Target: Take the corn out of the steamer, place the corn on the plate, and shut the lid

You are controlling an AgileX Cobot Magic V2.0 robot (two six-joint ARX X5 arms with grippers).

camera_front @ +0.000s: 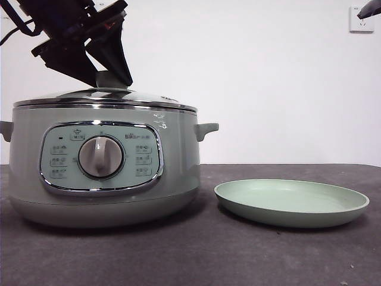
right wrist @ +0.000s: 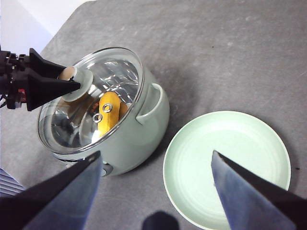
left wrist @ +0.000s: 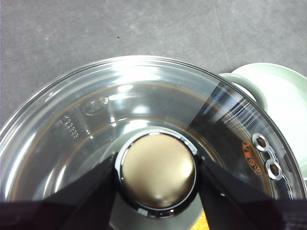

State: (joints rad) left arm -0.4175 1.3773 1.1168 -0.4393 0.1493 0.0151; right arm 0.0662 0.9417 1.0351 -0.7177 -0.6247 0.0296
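Observation:
The pale green steamer [camera_front: 101,179] stands on the left of the table with its glass lid [camera_front: 107,96] resting on it. My left gripper [camera_front: 110,80] comes down from the upper left, its jaws closed on either side of the lid's knob [left wrist: 157,175]. The corn [right wrist: 109,117] lies inside the steamer and shows yellow through the glass in the right wrist view. The plate [camera_front: 292,202] sits bare to the right of the steamer. My right gripper [right wrist: 156,153] is open and empty, high above the plate [right wrist: 228,165].
The dark grey table [camera_front: 238,256] runs under both things. A white wall with a socket [camera_front: 361,21] stands behind. The steamer's side handle [camera_front: 206,128] juts toward the plate. The right arm shows as a black tip [camera_front: 369,9] at the top right corner.

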